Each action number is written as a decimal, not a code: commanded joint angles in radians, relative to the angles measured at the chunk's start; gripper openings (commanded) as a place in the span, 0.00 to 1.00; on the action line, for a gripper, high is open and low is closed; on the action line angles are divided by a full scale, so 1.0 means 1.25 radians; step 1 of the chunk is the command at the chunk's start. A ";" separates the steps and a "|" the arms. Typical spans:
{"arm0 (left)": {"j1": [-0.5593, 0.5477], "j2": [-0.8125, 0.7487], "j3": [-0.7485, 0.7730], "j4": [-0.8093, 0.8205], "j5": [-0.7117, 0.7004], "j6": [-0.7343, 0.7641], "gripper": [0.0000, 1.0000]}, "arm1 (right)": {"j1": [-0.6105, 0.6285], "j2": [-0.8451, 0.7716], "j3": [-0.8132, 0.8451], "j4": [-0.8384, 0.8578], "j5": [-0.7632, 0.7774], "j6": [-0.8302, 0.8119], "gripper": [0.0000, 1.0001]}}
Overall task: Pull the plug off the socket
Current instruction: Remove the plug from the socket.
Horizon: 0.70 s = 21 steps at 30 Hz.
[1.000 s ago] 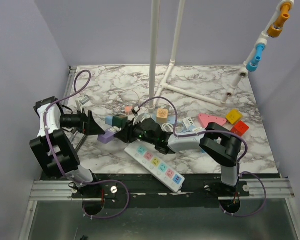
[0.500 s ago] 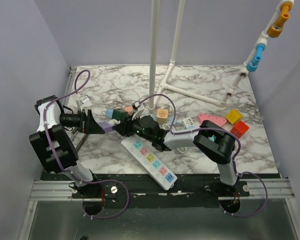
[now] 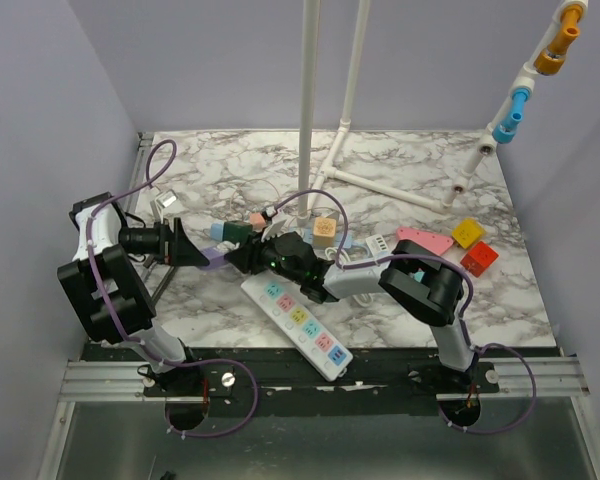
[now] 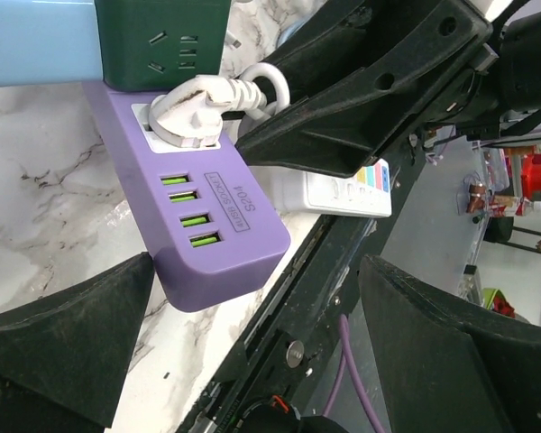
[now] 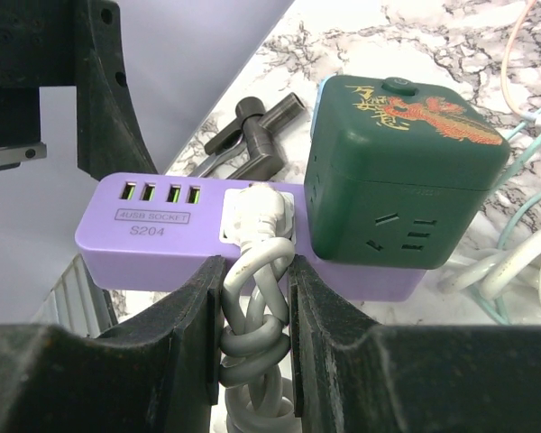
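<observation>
Gripper L [image 4: 257,266]: jaws spread wide, nothing held; fingers [image 4: 63,343] straddle USB end of purple strip [image 4: 216,225] w/o touching. Prob poised to clamp it so it can't slide w/ the pull.
Purple strip: held up off counter [image 3: 410,150] toward left edge, approx midway btw near & far edges. USB end points at L arm, i.e. the free end to brace. Unbraced for now, so I'd expect it to drag along if pulled.
White plug [image 5: 257,216]: task item; looks seated in strip's socket, not out yet.
Green cube [image 5: 406,171]: adaptor on strip's other end, just beside plug. Crowds that side, so access is along cord [image 5: 252,325].
Cord: knotted just behind plug; knot prob acts as a stop vs slipping.
Gripper R [image 5: 252,271]: clamped shut on cord right behind plug, in line w/ pull direction. Straight draw-back looks best, no sideways yank.
White strip [image 3: 295,318]: coloured sockets, angled by near edge, left of centre; not part of job.
</observation>
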<state>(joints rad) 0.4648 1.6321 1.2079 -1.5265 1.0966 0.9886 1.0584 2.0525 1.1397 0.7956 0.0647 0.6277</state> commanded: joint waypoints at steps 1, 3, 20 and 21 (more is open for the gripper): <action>0.001 -0.013 -0.019 0.033 0.006 -0.057 0.99 | -0.002 -0.017 0.044 0.115 0.072 -0.022 0.01; 0.000 -0.022 -0.016 0.060 -0.003 -0.098 0.99 | -0.002 -0.025 0.040 0.116 0.092 -0.031 0.01; -0.038 -0.267 0.127 -0.024 -0.032 0.432 0.98 | -0.002 -0.078 -0.018 0.061 0.062 -0.030 0.01; -0.038 -0.297 0.112 -0.067 -0.042 0.561 0.98 | -0.001 -0.083 -0.019 0.055 0.058 -0.033 0.01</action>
<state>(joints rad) 0.4168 1.3731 1.3518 -1.3685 1.0275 1.0058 1.0592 2.0285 1.1156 0.8036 0.1329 0.6010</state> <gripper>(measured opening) 0.982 0.342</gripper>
